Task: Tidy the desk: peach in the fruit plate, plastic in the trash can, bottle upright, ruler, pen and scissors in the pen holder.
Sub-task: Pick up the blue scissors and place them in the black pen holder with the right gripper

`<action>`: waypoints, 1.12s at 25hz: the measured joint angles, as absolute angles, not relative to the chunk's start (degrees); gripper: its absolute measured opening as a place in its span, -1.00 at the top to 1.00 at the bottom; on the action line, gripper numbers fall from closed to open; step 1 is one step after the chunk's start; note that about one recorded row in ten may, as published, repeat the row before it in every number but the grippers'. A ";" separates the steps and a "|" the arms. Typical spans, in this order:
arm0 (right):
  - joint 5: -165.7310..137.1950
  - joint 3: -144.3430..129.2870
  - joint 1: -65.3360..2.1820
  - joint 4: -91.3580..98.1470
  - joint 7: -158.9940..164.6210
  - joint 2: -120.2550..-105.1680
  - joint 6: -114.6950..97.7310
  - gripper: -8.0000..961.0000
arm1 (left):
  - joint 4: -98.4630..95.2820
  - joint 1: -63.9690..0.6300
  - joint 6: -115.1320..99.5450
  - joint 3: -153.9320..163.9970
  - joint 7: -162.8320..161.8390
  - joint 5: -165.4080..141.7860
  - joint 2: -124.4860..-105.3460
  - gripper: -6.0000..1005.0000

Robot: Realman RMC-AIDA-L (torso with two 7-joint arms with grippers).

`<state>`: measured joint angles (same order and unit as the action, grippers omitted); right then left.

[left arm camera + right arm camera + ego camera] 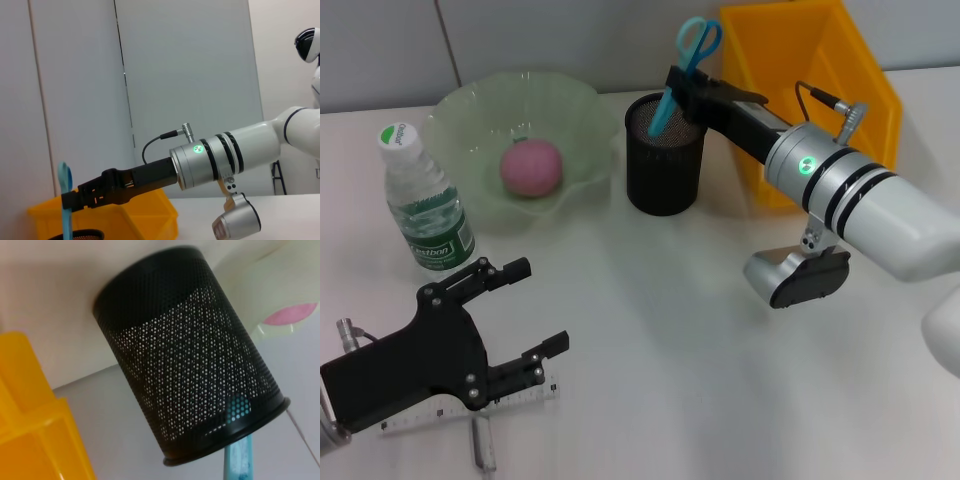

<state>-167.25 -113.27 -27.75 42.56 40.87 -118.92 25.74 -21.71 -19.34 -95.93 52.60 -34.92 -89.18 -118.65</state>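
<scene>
My right gripper (682, 92) is shut on the teal scissors (686, 62) and holds them over the black mesh pen holder (665, 160), blades down inside it. The scissors also show in the left wrist view (65, 187) and through the mesh in the right wrist view (239, 452). My left gripper (538, 306) is open, well above the clear ruler (510, 400) at the front left, with the grey pen (483, 447) beside it. The pink peach (531, 167) lies in the green fruit plate (470, 110). The water bottle (423, 200) stands upright. Plastic is in view.
A yellow bin (820, 70) stands at the back right, just right of the pen holder and under my right arm (850, 190). The plate sits close to the left of the holder, and the bottle stands left of the plate.
</scene>
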 joint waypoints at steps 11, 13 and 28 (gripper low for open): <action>-167.18 -113.22 -27.91 41.49 36.05 -119.51 25.13 0.49 | -18.74 -19.72 -96.05 52.49 -29.81 -89.19 -118.74 -0.58; -167.05 -113.25 -27.93 41.67 35.73 -119.59 24.87 0.49 | -18.64 -19.68 -96.21 52.42 -29.35 -89.19 -118.74 -0.58; -157.91 -116.38 -27.47 42.49 29.45 -119.88 25.87 0.22 | -15.64 -19.26 -97.21 52.35 -24.39 -88.59 -118.83 -0.58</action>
